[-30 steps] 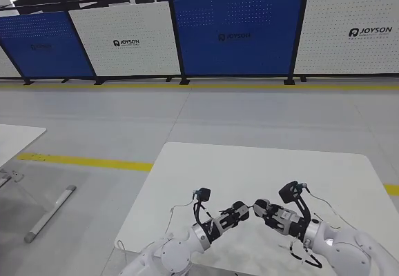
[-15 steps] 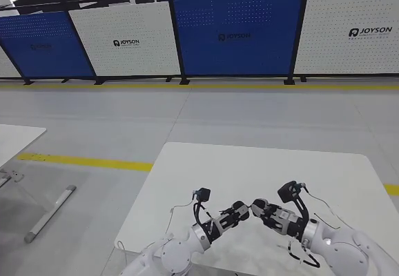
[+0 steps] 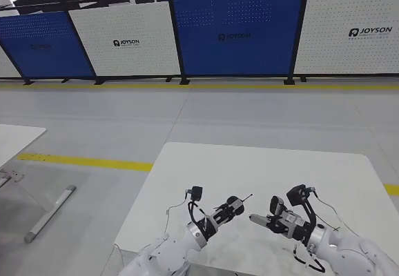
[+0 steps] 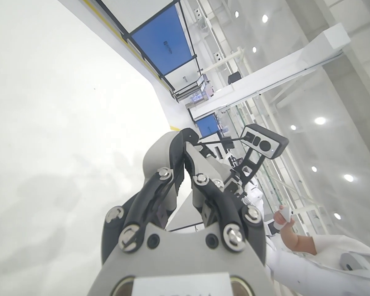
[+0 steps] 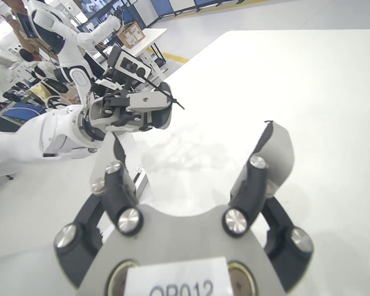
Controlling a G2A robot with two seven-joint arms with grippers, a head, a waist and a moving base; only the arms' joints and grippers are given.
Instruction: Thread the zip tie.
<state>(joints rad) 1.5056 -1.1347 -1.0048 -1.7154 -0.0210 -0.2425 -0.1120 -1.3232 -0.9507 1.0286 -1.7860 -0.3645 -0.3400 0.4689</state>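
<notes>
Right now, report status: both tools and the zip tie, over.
Left tool shut on zip tie, end sticking out. Right tool open, empty, apart from tie. White table beneath both.

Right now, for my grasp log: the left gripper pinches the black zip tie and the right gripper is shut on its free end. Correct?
No. The right gripper is open and empty, as the right wrist view shows; the left gripper does pinch the black zip tie.

White arms (image 3: pixel 341 247), grey jaws on black links (image 5: pixel 123 197), silver screws (image 5: pixel 129 218), black wrist cameras (image 3: pixel 297 194)
</notes>
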